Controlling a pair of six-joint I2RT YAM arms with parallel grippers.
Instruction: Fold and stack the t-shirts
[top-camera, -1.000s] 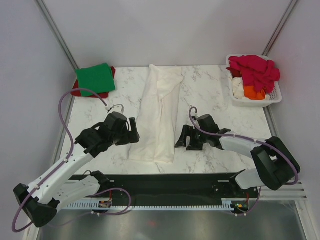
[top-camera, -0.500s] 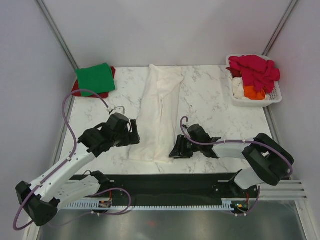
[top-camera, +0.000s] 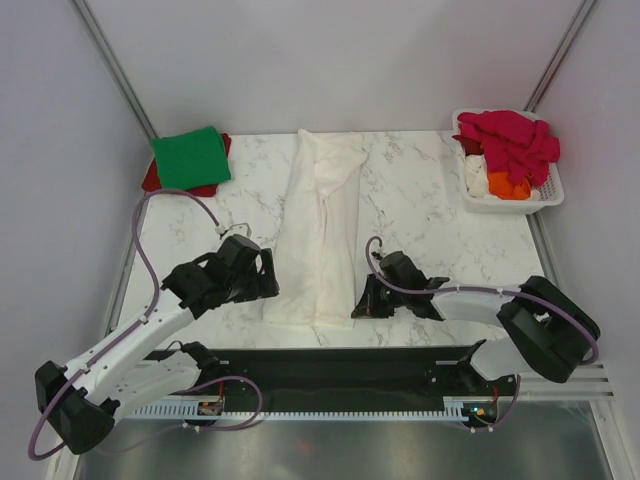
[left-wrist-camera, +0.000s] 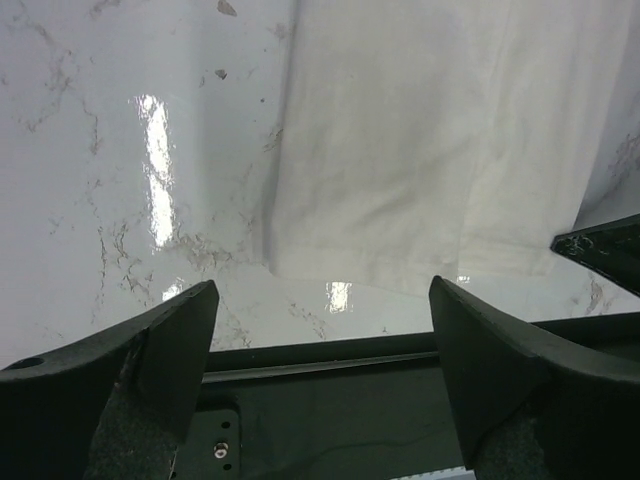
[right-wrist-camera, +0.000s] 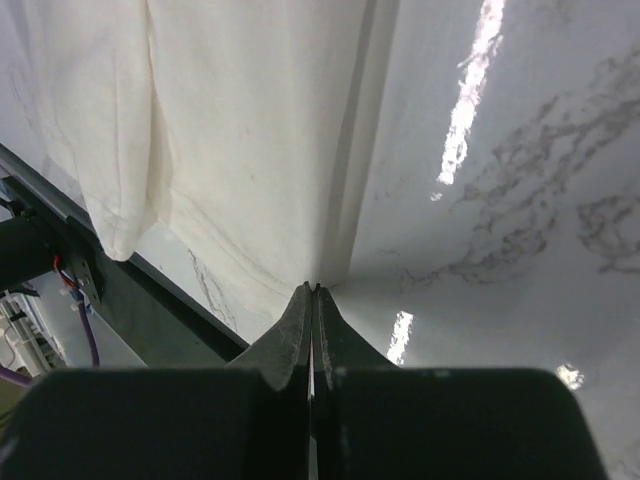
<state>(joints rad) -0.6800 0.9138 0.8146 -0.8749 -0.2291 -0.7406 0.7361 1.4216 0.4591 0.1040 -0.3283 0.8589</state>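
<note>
A white t-shirt (top-camera: 320, 230), folded lengthwise into a long strip, lies down the middle of the marble tabletop (top-camera: 430, 220), running from the far edge almost to the near edge. The left tool (top-camera: 268, 272) hangs just beside the shirt's near left corner with its jaws spread wide and nothing between them. In the left wrist view that tool (left-wrist-camera: 320, 300) frames the shirt's hem (left-wrist-camera: 420, 150) and the bare marble next to it.

The right tool (top-camera: 362, 305) is low at the shirt's near right edge, clenched tight. In the right wrist view its tips (right-wrist-camera: 312, 290) meet right at the border of the cloth (right-wrist-camera: 250, 130); whether any fabric is caught between them cannot be told.

At the far left corner a folded green t-shirt (top-camera: 190, 157) sits on top of a red t-shirt (top-camera: 152, 182). At the far right a white slatted basket (top-camera: 548, 195) holds heaped magenta t-shirts (top-camera: 510, 135) and an orange t-shirt (top-camera: 510, 185).
</note>
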